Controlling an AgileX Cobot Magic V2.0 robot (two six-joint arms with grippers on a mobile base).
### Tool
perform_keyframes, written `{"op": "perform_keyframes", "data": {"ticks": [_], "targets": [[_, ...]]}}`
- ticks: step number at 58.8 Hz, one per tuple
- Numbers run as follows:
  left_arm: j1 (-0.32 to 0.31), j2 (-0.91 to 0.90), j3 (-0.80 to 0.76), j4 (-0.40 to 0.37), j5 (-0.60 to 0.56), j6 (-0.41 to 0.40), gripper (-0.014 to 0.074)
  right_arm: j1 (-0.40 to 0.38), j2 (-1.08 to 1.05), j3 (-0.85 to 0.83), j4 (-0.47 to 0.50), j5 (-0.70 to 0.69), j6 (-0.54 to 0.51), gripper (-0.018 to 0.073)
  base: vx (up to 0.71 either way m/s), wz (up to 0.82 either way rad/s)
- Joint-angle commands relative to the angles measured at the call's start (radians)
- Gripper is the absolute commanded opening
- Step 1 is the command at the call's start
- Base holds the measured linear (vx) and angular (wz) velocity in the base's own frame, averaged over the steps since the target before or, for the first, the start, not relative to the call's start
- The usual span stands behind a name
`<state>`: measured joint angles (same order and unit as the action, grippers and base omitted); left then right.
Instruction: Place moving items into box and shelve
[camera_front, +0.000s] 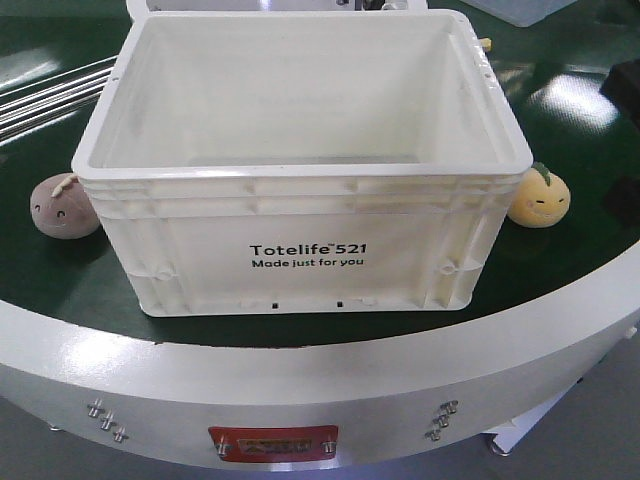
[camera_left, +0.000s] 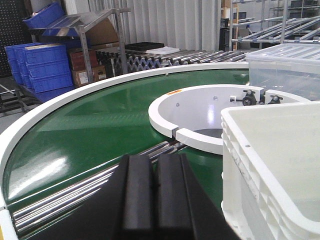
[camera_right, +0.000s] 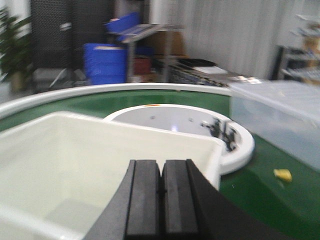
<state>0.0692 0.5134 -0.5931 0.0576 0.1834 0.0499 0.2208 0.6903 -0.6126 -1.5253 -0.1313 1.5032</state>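
The cream-white box (camera_front: 300, 250) with black "Totelife 521" print stands on the green belt, and nothing lies inside it. A pinkish-brown plush ball (camera_front: 63, 206) rests on the belt against its left side. On the other side a yellow-orange plush ball (camera_front: 540, 196) with a green leaf touches the box's right corner. My left gripper (camera_left: 154, 162) is shut with nothing in it, left of the box (camera_left: 270, 165) and above the belt. Right of the box my right gripper (camera_right: 162, 167) is shut, nothing held. Only part of the right gripper shows in the front view.
The belt (camera_left: 90, 130) curves round a white inner ring (camera_left: 200, 107). Metal rollers (camera_left: 75, 192) cross it left of the box. A clear plastic bin (camera_left: 285, 67) stands behind the box. Blue bins (camera_left: 42, 67) and racks are off the belt. A small yellow scrap (camera_right: 283, 174) lies on the belt.
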Motion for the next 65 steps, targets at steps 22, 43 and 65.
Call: {"op": "perform_keyframes", "data": {"ticks": [22,43,65], "targets": [[-0.005,0.008,-0.036,-0.009,-0.076,-0.001,-0.0012,0.000,0.001,-0.035,0.359,0.281,0.606,-0.0005,0.00,0.00],[-0.005,0.008,-0.036,-0.009,-0.076,-0.001,-0.0012,0.000,0.001,-0.035,0.992,0.190,0.606,-0.0005,0.00,0.00],[-0.005,0.007,-0.036,-0.009,-0.073,-0.001,-0.0012,0.000,0.042,-0.035,0.556,0.008,-0.275,-0.0005,0.00,0.00]]}}
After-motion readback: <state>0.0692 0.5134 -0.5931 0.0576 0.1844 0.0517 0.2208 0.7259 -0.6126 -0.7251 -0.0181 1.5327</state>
